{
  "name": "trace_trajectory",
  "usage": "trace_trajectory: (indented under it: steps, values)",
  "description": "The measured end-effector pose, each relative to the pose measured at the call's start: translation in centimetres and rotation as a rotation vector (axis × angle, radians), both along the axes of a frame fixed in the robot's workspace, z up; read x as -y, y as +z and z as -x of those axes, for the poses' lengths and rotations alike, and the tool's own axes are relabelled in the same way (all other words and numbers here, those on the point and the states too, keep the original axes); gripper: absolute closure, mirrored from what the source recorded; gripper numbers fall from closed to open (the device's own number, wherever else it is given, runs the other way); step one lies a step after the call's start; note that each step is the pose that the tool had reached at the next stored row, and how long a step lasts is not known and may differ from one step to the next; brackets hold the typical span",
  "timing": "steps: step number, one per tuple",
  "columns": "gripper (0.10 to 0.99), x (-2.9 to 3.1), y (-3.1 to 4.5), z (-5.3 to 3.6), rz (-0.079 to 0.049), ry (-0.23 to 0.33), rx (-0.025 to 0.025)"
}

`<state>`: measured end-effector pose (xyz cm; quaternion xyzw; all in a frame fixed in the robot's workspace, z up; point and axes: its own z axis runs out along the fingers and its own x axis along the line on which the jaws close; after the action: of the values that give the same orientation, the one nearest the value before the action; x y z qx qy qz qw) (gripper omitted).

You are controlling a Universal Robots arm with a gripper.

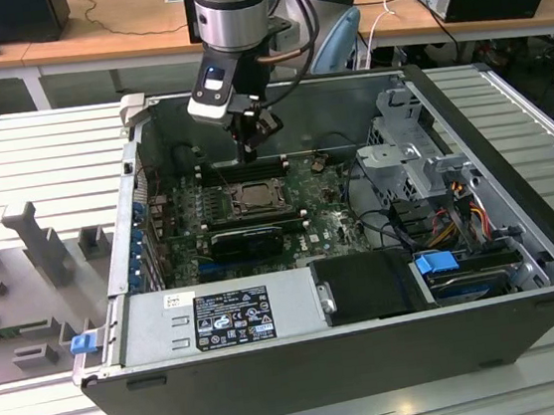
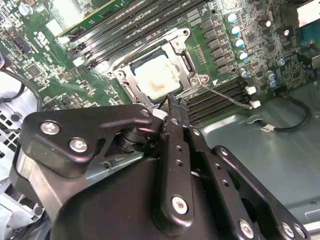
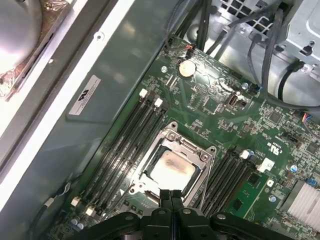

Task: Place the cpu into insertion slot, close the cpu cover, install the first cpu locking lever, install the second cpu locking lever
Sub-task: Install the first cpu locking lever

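Inside the open computer case [image 1: 305, 365], above the motherboard [image 1: 335, 229], the gripper [image 1: 249, 148] hangs close over the socket area. Findings:

1. Gripper. In the first wrist view its 2 fingers [image 3: 166, 200] are pressed together with no gap, and nothing is held between them. Judgement: closed like this, the tips make 1 narrow pusher, better suited to pressing a plate or a wire lever than to carrying a chip.

2. The cpu [image 3: 172, 167] lies flat in the insertion slot [image 3: 151, 156], pale face up (a brownish smear marks the face). It sits square with the socket, so placement appears done.

3. The cpu cover [image 3: 194, 146] lies down around the chip, its window framing the pale face, so it reads as closed. Whether it is clamped tight cannot be told.

4. In the second wrist view a thin metal rod [image 2: 227, 96], probably 1 locking lever, runs from a socket corner out across the memory slots [image 2: 210, 107]. Whether it is latched or free cannot be told. The fingertips sit over the socket's near edge, apart from this rod, and contact with the frame cannot be confirmed.
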<state>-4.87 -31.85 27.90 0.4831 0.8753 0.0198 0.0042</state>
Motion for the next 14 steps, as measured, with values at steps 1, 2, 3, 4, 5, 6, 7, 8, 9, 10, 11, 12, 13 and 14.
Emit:
trace_trajectory:
  steps: [1, 2, 3, 4, 5, 6, 7, 8, 9, 10, 11, 12, 13, 14]
  values:
    - [0.98, 0.0, 0.0, 0.0, 0.0, 0.008, 0.0]
    - [0.98, 0.0, 0.0, 0.0, 0.0, 0.019, 0.0]
    - [0.98, 0.0, 0.0, 0.0, 0.0, 0.025, 0.0001]
    - [0.98, 0.0, 0.0, 0.0, 0.0, 0.035, 0.0]
    - [0.98, 0.0, 0.0, 0.0, 0.0, 0.042, 0.0]
    - [0.98, 0.0, 0.0, 0.0, 0.0, 0.048, 0.0]
    - [0.98, 0.0, 0.0, 0.0, 0.0, 0.052, 0.0]
    - [0.98, 0.0, 0.0, 0.0, 0.0, 0.065, 0.0]
    - [0.98, 0.0, 0.0, 0.0, 0.0, 0.086, 0.0]
    - [0.98, 0.0, 0.0, 0.0, 0.0, 0.102, 0.0]
    - [0.98, 0.0, 0.0, 0.0, 0.0, 0.117, 0.0]
    - [0.98, 0.0, 0.0, 0.0, 0.0, 0.13, 0.0001]
    - [0.98, 0.0, 0.0, 0.0, 0.0, 0.14, 0.0001]
    - [0.98, 0.0, 0.0, 0.0, 0.0, 0.154, 0.0]
